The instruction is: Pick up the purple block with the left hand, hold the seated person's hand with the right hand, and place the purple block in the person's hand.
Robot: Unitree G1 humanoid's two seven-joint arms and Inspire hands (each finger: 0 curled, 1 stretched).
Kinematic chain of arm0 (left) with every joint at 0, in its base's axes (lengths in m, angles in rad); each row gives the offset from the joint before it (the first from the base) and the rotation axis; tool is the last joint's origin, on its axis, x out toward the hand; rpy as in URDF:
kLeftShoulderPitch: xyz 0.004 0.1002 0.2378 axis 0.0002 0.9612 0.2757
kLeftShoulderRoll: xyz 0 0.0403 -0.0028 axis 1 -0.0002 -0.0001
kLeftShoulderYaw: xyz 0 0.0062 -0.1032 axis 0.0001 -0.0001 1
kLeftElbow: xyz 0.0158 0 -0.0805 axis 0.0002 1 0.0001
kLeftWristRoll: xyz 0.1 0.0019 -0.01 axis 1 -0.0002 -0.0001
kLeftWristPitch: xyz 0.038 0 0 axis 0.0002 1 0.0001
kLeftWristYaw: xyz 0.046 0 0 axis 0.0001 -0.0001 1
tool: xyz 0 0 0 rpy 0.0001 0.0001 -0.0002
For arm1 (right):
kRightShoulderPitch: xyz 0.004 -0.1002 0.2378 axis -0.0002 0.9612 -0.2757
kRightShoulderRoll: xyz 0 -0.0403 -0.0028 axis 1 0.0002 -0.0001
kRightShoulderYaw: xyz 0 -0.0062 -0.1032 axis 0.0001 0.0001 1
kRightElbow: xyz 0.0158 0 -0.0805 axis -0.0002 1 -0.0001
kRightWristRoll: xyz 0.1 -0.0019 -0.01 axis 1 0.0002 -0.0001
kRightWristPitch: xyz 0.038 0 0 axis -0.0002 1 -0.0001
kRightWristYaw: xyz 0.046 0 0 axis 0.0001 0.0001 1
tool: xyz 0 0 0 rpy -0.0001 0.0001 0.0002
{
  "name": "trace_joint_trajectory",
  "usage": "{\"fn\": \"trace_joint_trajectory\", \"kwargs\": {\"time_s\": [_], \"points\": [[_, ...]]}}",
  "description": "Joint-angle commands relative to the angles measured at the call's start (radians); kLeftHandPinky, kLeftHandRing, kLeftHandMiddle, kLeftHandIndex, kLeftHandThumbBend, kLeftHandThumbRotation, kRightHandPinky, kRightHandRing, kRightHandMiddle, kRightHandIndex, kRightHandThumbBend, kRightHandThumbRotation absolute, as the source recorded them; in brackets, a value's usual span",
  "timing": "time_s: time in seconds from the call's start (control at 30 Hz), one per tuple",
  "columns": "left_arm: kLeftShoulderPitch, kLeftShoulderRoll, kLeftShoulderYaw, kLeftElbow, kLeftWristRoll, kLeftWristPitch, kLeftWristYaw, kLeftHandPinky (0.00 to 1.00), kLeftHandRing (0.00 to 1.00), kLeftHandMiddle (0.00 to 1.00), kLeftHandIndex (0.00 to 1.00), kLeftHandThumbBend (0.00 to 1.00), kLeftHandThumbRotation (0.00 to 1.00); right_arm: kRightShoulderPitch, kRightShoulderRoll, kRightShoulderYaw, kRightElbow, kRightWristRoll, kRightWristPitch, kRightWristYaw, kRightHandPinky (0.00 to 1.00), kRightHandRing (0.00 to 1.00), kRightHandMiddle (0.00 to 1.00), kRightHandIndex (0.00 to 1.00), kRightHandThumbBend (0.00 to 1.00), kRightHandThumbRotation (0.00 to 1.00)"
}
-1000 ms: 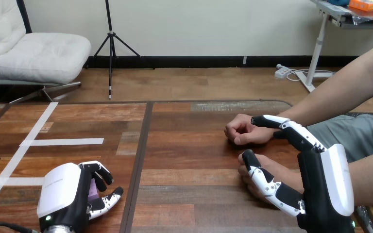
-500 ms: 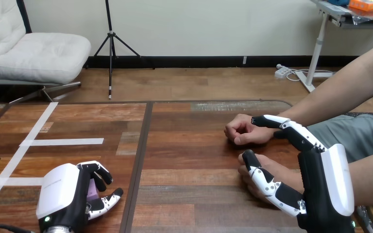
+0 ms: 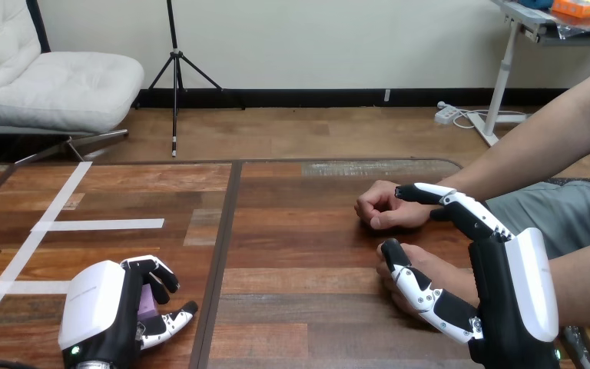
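The purple block [image 3: 148, 303] sits inside my left hand [image 3: 96, 305] at the table's near left, with the curled fingers and thumb closed round it; only a sliver of purple shows. My right hand [image 3: 511, 300] stands open at the near right, back toward the camera. Its thumb lies across the person's nearer hand [image 3: 434, 269], which rests on the table in the gap between thumb and fingers. The straight fingers [image 3: 461, 209] reach over the wrist of the person's farther hand [image 3: 380, 206], a loose fist resting on the wood.
White tape strips [image 3: 100, 224] mark the table's left part. A dark seam [image 3: 219, 254] runs between the two table boards. The person's forearms come in from the right edge.
My left hand, with the block in it, has stayed in place. My right hand has stayed in place too. The person's hands have stayed still.
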State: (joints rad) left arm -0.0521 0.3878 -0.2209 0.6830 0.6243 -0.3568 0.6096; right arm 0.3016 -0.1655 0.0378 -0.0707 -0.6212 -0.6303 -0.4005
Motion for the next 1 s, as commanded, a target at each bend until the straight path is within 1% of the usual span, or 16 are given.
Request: {"fn": "trace_joint_trajectory", "kwargs": {"time_s": [0.0, 0.23, 0.53, 0.97], "points": [[-0.026, -0.011, -0.007, 0.023, -0.007, -0.014, 0.003, 0.30, 0.37, 0.43, 0.43, 0.67, 0.14, -0.041, -0.016, -0.010, -0.034, 0.017, -0.015, 0.001, 0.65, 0.72, 0.72, 0.70, 0.44, 0.31], [-0.030, -0.008, -0.010, 0.025, 0.000, -0.007, 0.008, 0.30, 0.37, 0.42, 0.42, 0.69, 0.13, -0.041, -0.017, -0.011, -0.033, 0.030, -0.021, 0.007, 0.64, 0.72, 0.72, 0.70, 0.44, 0.30], [-0.034, -0.006, -0.012, 0.024, 0.008, -0.001, 0.014, 0.28, 0.35, 0.41, 0.41, 0.70, 0.13, -0.038, -0.018, -0.013, -0.037, 0.031, -0.020, 0.012, 0.64, 0.72, 0.72, 0.70, 0.45, 0.30], [-0.038, -0.009, -0.008, 0.022, 0.002, -0.017, 0.021, 0.28, 0.35, 0.40, 0.42, 0.70, 0.12, -0.034, -0.017, -0.014, -0.043, 0.027, -0.015, 0.016, 0.64, 0.72, 0.71, 0.70, 0.45, 0.31]]}}
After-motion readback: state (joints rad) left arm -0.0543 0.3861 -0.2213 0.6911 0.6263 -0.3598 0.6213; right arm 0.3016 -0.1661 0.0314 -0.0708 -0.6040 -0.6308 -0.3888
